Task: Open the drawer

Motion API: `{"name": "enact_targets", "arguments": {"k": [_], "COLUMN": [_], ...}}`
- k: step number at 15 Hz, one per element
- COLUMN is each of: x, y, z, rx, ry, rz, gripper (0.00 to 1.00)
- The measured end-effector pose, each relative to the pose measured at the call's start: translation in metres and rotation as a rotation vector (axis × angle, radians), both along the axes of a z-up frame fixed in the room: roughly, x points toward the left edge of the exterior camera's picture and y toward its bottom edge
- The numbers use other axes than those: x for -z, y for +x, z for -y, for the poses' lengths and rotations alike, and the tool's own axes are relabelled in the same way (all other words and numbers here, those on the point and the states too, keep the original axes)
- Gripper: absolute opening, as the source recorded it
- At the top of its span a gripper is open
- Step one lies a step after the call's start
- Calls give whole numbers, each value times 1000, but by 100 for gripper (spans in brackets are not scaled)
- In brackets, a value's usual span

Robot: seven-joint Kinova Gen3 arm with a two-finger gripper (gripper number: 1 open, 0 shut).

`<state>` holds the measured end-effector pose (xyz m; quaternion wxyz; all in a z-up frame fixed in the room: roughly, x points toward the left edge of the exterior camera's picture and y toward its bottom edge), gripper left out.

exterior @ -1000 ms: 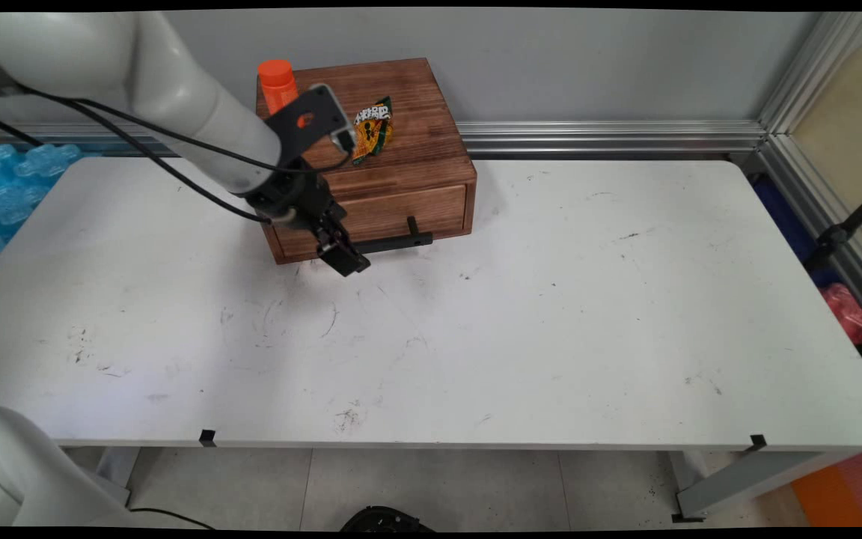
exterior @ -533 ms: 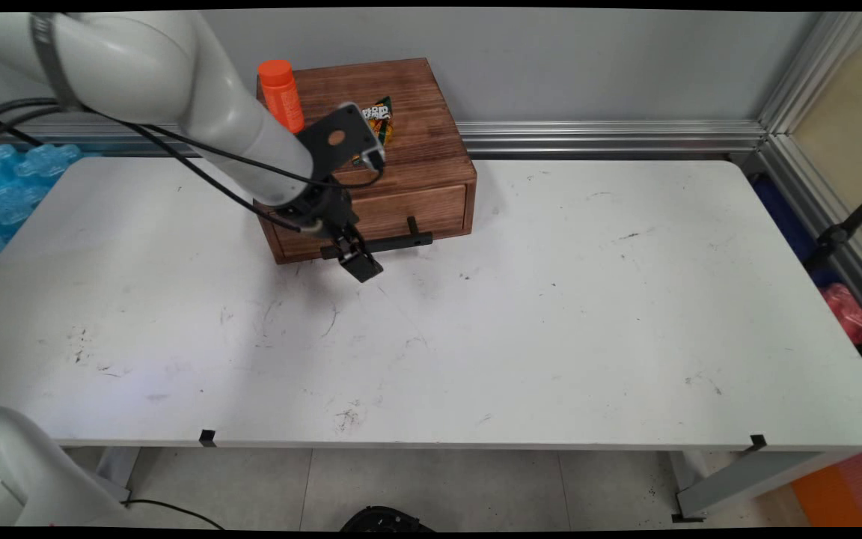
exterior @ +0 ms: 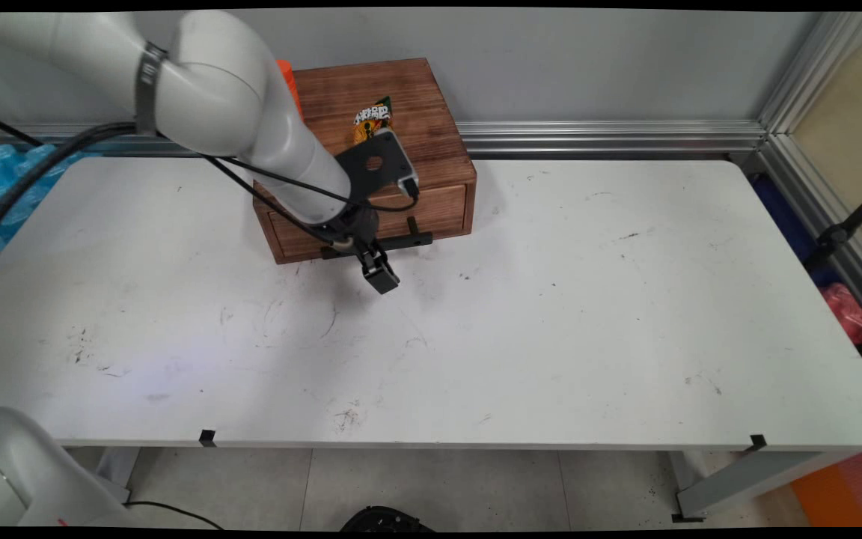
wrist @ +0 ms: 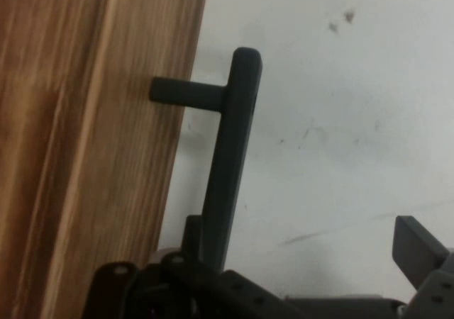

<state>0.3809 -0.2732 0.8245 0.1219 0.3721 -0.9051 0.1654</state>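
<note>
the gripper (exterior: 380, 275) hangs low over the white table (exterior: 551, 314), just in front of the wooden drawer box (exterior: 393, 161). in the hand view its fingers (wrist: 418, 252) stand wide apart, holding nothing, with the black bar handle (wrist: 228, 156) running up between them, nearer the one on the wood side. to grip well, the handle likely wants centring between the fingers and the hand square to the drawer front (wrist: 92, 142), which looks shut. farther back, a snack packet (exterior: 371, 120) lies on the box top, beside an orange bottle (exterior: 290, 78) mostly hidden by the arm.
</note>
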Motion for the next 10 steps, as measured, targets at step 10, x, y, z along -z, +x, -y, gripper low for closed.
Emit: {"name": "enact_targets", "arguments": {"k": [10], "x": [23], "y": [-8], "z": [18], "rx": [11], "ry": [9], "rz": [42], "gripper": [100]}}
